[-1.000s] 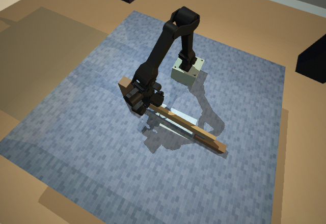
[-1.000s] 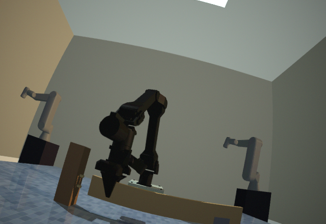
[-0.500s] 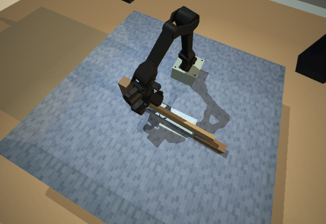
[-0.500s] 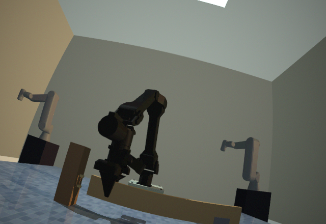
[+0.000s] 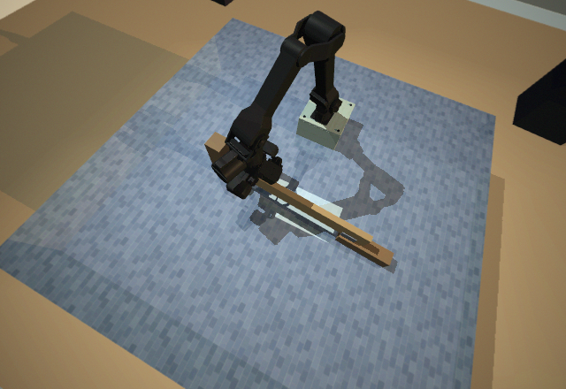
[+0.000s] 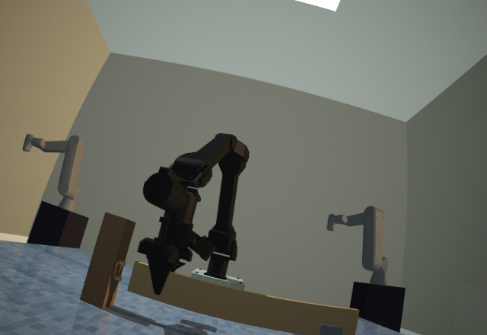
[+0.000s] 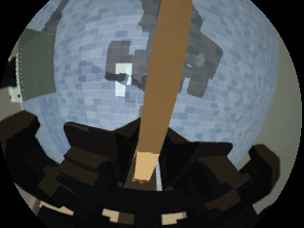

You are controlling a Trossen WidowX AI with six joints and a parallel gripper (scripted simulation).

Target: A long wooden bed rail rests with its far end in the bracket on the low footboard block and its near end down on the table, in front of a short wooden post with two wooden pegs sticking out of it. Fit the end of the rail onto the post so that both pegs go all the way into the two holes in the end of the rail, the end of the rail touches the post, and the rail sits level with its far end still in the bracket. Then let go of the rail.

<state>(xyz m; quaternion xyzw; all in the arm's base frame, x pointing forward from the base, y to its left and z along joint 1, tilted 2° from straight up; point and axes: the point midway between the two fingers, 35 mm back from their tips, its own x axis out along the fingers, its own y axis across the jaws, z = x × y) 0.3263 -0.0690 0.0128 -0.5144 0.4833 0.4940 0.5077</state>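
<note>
The long wooden rail (image 5: pixel 299 202) (image 6: pixel 243 301) (image 7: pixel 166 57) is held near its post-side end by my gripper (image 6: pixel 163 280) (image 7: pixel 150 122), which is shut on it with one finger on each side. That end is off the table. The rail's far end is over the low footboard block (image 5: pixel 385 256); how it sits in the bracket is too small to tell. The wooden post (image 5: pixel 213 141) (image 6: pixel 103 258) stands upright beyond the held end. Its upper peg (image 6: pixel 122 263) and lower peg (image 6: pixel 118 278) show bare, with a gap between them and the rail. The holes in the rail end are hidden.
The arm's pale base block (image 5: pixel 318 134) (image 6: pixel 236 282) stands behind the rail. A blue patterned mat (image 5: pixel 182 284) lies under everything. Two grey arms on dark pedestals (image 6: pixel 58 227) (image 6: pixel 377 304) stand in the background.
</note>
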